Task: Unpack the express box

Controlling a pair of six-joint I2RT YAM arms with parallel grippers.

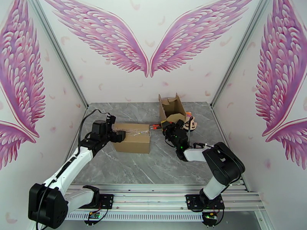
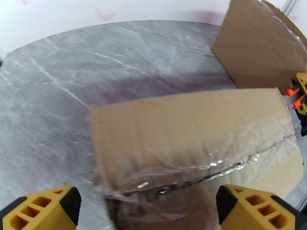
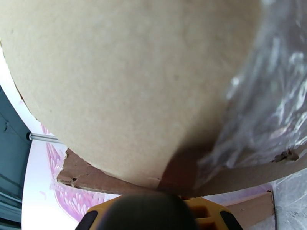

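Straddling the left end of the taped express box [image 1: 132, 138] at centre frame, the left gripper [image 1: 118, 135] has its fingers [image 2: 46, 207] spread; closing off-centre could shove the box sideways (it looks light). The right gripper [image 1: 158, 128] sits at the box's right end, and cardboard crowds its wrist view, so I cannot tell whether it pinches anything.

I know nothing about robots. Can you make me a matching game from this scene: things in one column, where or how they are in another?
1 taped box
2 opened box
3 left tool
4 right tool

A standing farther back, flaps up
B open wide at the taped box's left end
C at the taped box's right end
D lying sealed between both tools

Pairs: 1-D, 2-A, 3-B, 4-C
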